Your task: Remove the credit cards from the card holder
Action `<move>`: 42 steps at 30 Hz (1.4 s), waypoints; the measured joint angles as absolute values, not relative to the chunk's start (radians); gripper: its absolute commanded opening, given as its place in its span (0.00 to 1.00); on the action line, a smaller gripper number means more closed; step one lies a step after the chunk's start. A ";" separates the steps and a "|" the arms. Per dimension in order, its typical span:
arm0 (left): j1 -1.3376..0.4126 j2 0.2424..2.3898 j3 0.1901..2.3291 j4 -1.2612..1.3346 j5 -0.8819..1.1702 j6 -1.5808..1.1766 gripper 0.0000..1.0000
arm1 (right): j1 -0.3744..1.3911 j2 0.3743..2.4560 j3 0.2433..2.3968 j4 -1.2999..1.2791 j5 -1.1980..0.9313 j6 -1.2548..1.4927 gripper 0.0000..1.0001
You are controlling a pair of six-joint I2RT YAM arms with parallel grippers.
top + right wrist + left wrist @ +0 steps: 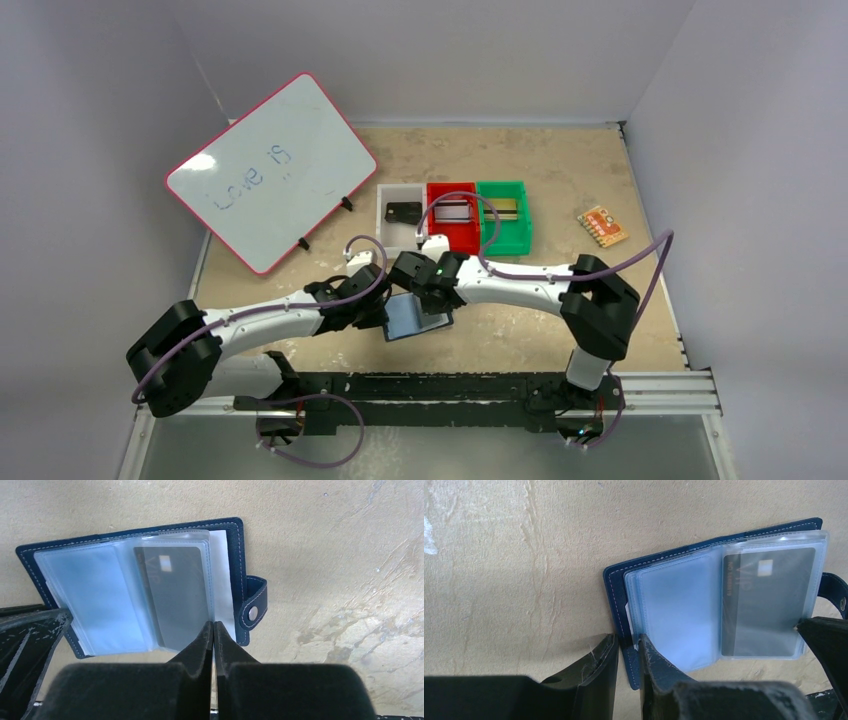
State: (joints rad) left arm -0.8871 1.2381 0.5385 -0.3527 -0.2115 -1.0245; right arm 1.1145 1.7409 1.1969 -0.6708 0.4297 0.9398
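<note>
The navy card holder (415, 318) lies open on the table between both arms, its clear sleeves facing up. A dark credit card (769, 605) sits inside the right-hand sleeve (180, 595). My left gripper (628, 639) is shut on the holder's left navy cover (616, 595) at its lower corner. My right gripper (213, 625) is shut, its tips pressed together at the lower right edge of the sleeve stack, beside the snap tab (252, 611). Whether it pinches the sleeve or the card is not clear. In the top view both grippers (375, 305) (432, 298) meet over the holder.
A white bin (388, 232), a red bin (436, 238) and a green bin (524, 230) stand in a row behind the arms, each with a card in it. A tilted whiteboard (270, 170) stands at the back left. An orange patterned piece (602, 226) lies to the right.
</note>
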 measured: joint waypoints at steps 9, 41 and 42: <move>-0.887 1.240 0.538 -0.352 -0.211 -1.024 0.20 | 1.127 1.706 1.212 -0.646 0.425 0.910 0.01; -0.887 1.243 0.538 -0.338 -0.205 -1.025 0.20 | 1.102 1.591 1.083 -0.392 0.194 0.889 0.47; -0.887 1.243 0.538 -0.338 -0.205 -1.025 0.20 | 1.097 1.584 1.074 -0.390 0.192 0.889 0.46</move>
